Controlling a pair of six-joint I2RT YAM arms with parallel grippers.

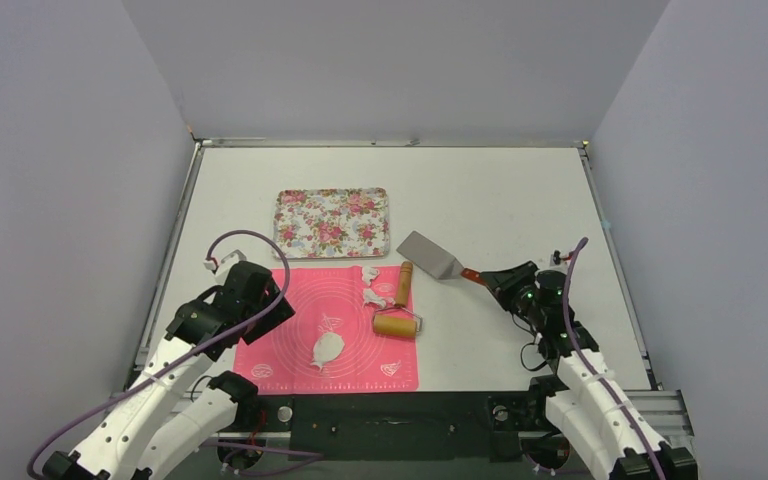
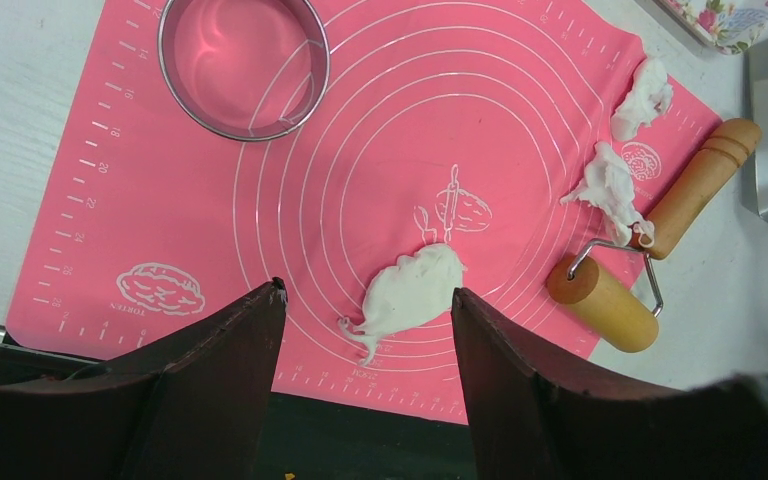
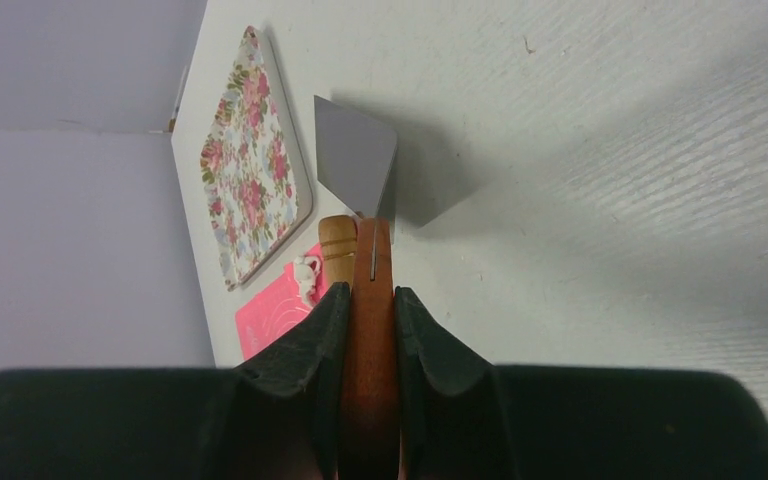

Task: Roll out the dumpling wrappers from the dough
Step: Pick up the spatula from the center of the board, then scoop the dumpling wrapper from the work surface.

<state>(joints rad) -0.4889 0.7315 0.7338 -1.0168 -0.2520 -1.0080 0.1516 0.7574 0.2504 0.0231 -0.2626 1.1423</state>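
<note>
One dumpling wrapper [image 1: 327,348], a thin flat white dough piece, oval with a small tail, lies on the pink mat [image 1: 360,372]. My left gripper [image 2: 368,290] hovers open over the mat's left part, and the wrapper [image 2: 412,293] shows between its fingers, untouched. Ragged dough scraps [image 2: 610,185] lie at the mat's far right corner by the wooden roller [image 2: 605,302]. My right gripper [image 3: 370,292] is shut on the brown handle of a metal spatula [image 3: 355,155]. The spatula blade [image 1: 428,255] is held above the table by the mat's far right corner.
A metal ring cutter [image 2: 243,65] sits on the mat's left part. The floral tray [image 1: 332,222] lies behind the mat. The roller [image 1: 397,322] rests across the mat's right edge, its handle pointing away toward the spatula.
</note>
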